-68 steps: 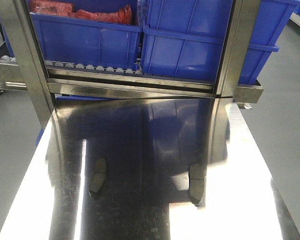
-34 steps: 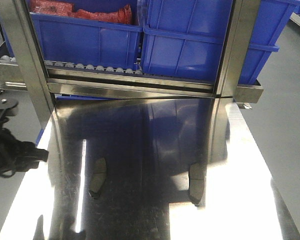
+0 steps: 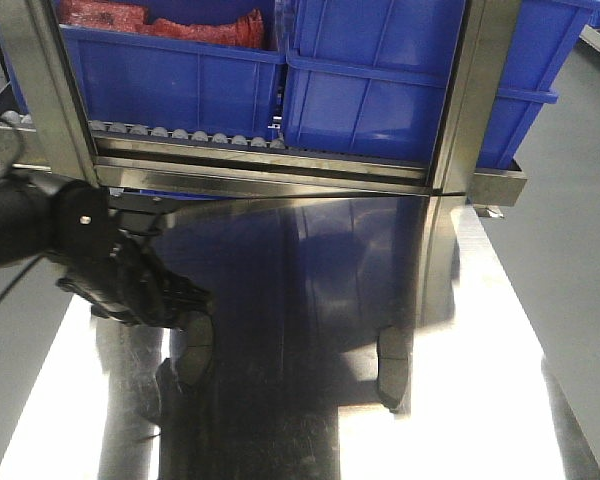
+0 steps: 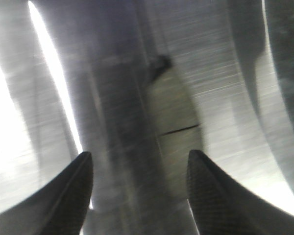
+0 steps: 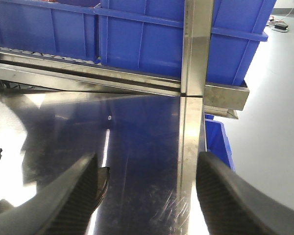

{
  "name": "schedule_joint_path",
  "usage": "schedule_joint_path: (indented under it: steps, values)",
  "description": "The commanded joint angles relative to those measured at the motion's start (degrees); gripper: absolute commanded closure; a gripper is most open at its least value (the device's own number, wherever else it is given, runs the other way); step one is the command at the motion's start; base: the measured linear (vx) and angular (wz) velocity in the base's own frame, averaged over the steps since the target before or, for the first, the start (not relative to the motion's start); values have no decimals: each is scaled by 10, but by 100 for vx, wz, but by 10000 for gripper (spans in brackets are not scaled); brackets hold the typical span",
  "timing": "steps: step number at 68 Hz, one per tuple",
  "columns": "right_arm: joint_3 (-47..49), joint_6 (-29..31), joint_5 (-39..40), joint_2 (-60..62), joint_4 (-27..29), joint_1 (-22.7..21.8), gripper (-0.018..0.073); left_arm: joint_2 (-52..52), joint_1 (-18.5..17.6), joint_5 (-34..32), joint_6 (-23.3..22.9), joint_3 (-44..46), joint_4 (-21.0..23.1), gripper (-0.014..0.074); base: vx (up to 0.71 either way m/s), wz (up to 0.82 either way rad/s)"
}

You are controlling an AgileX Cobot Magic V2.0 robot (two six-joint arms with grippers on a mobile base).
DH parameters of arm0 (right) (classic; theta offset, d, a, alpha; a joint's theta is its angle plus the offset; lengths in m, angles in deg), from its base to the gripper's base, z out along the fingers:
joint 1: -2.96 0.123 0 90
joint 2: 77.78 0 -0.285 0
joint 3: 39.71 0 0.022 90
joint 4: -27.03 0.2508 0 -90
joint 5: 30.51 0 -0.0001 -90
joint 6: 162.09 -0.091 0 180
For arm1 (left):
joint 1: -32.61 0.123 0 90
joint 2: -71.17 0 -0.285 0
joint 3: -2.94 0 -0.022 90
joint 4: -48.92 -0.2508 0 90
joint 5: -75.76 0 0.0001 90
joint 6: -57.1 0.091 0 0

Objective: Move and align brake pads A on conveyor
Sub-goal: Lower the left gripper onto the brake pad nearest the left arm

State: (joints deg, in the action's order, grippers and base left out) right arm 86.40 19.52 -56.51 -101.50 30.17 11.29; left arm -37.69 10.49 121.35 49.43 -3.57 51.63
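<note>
Left pad [image 3: 194,355] and right pad [image 3: 391,368] lie flat on the worktop [image 3: 290,290], well apart, roughly parallel. Both dark, curved. Left one shows its centre groove.

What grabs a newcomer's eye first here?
The black left gripper, open, is poised over the left brake pad on the mirror-like steel table. A second brake pad lies to the right, and bright blue bins fill the rack behind.

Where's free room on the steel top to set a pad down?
Free: the wide strip of tabletop between the left pad and right pad, and back to the rack rail. Crowded: the left side, where the left gripper is above that pad.
</note>
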Motion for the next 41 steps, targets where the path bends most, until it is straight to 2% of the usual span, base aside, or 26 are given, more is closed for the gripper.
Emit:
schedule_joint_path:
  steps: [1, 11, 24, 41]
  values:
    - [16, 2, 42, -5, -3, -3, 127, 4, -15, -7, -37, 31, 5, 177, 0, 0]
    - [16, 2, 42, -5, -3, -3, 127, -16, -19, -7, -59, 34, 6, 158, 0, 0]
    - [16, 2, 42, -5, -3, -3, 127, -24, -22, -10, -59, 34, 24, 133, 0, 0]
    - [16, 2, 42, -5, -3, -3, 127, -26, -30, -17, -69, 34, 25, 120, 0, 0]
